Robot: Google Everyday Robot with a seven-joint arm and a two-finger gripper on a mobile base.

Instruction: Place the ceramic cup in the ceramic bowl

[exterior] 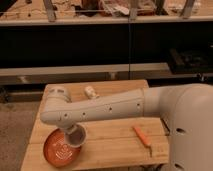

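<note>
The robot's hand (71, 128) hangs low over the ceramic cup (76, 138), which overlaps the right rim of the ceramic bowl (52, 150) on the tabletop (116, 146); whether it grips the cup I cannot tell, and the set-down looks not yet finished.

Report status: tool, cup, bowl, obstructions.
Tool low at the ceramic cup. Cup upright over the ceramic bowl rim, contact unclear. Orange stick and white lump lie apart, not in the way.
</note>
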